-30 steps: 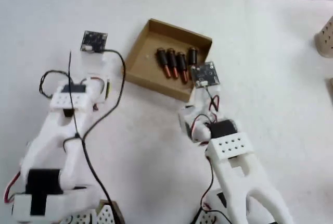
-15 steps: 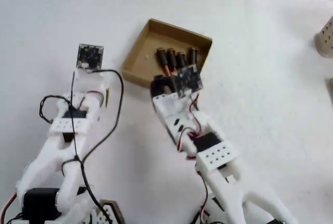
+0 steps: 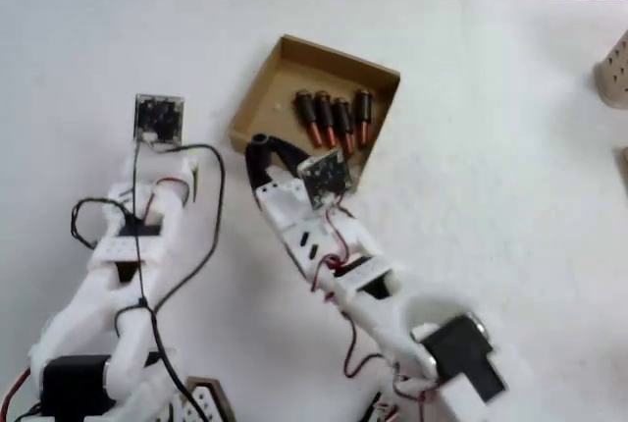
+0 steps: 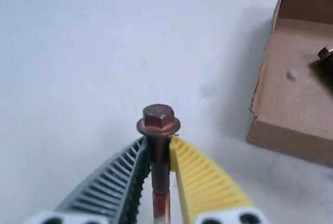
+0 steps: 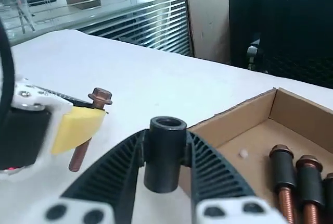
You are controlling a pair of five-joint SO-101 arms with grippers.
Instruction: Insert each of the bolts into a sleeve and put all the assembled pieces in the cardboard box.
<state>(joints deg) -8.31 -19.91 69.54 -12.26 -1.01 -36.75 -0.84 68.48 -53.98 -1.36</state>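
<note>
My left gripper (image 4: 158, 141) is shut on a copper bolt (image 4: 158, 121), whose hex head pokes out past the grey and yellow fingertips. My right gripper (image 5: 165, 146) is shut on a black sleeve (image 5: 166, 153), held upright with its open bore on top. In the right wrist view the bolt (image 5: 97, 99) hangs a short way off from the sleeve, beside the left arm's yellow finger (image 5: 78, 125). The cardboard box (image 3: 260, 98) holds several assembled pieces (image 3: 334, 118) lying side by side. In the high view my right gripper (image 3: 265, 152) is at the box's near left corner.
The left arm (image 3: 128, 236) with its black cable occupies the table's left side. The right arm (image 3: 363, 285) stretches diagonally from the front right. A white object (image 3: 613, 74) stands at the right edge. The box wall (image 4: 265, 83) is close to the left gripper.
The right arm swung left from the box's near side towards the left arm, carrying the sleeve. The left arm shifted slightly left and away from the box.
</note>
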